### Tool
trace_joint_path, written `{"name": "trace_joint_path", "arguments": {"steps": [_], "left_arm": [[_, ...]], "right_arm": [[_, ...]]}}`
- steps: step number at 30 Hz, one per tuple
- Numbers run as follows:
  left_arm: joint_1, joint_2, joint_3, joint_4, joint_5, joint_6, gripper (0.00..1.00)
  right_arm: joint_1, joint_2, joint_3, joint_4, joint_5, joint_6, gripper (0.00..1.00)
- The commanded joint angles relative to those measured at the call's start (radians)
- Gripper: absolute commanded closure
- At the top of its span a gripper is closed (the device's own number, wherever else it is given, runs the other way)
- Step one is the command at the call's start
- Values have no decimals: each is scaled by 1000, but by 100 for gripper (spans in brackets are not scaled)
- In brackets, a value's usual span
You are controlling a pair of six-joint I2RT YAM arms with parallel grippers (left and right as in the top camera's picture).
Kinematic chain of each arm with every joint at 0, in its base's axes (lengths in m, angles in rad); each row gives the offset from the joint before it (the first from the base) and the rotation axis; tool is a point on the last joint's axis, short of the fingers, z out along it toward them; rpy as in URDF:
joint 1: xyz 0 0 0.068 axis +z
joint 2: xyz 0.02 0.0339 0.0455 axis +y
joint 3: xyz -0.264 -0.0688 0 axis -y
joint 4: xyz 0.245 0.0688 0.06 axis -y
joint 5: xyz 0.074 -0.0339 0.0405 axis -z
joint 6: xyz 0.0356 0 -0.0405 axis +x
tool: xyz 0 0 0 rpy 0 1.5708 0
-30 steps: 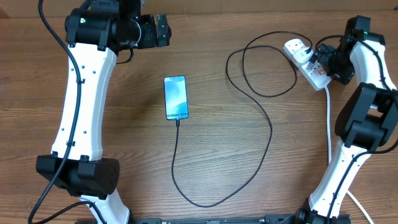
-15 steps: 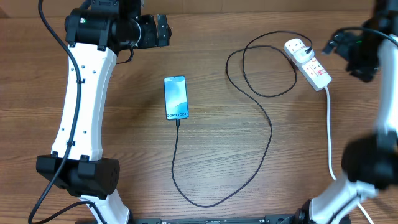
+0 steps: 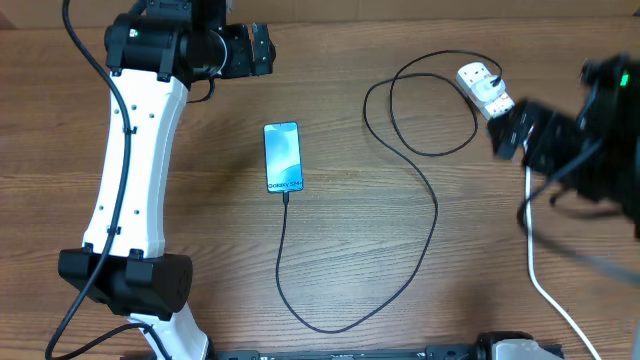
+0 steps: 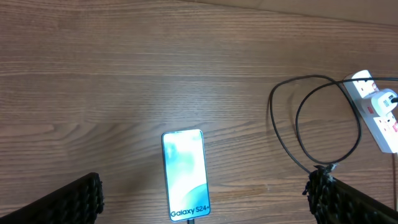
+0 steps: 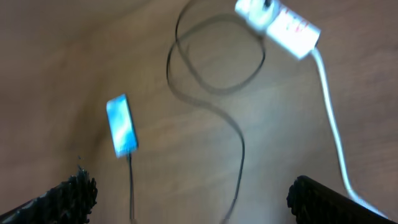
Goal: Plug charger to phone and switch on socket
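Left pincer [image 3: 266,48], upper left, and the blurred right pincer [image 5: 189,196] are both released, empty. The charger [image 3: 436,215] runs from phone [image 3: 283,157] to socket [image 3: 482,85], upper right.

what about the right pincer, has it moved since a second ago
Yes. In the overhead view the blurred right pincer has risen well up off the long white power strip, toward the camera.

item: table [image 3: 350,260] | finish: brown wood grain | grain: runs left-right in overhead
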Motion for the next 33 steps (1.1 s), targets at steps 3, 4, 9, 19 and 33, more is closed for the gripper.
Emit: {"name": "trace_joint_path", "arguments": {"steps": [3, 4, 9, 19, 33], "left_arm": [[2, 2, 0, 1, -10, -6, 0], [2, 2, 0, 1, -10, -7, 0], [2, 2, 0, 1, -10, -7, 0], [1, 2, 0, 1, -10, -7, 0], [0, 2, 0, 1, -10, -6, 0]], "right_arm": [[39, -55, -11, -6, -4, 10, 0], [39, -59, -11, -6, -22, 10, 0], [39, -51, -11, -6, -39, 10, 0], [39, -43, -11, -6, -37, 6, 0], [39, -144, -155, 8, -55, 28, 0]]}}
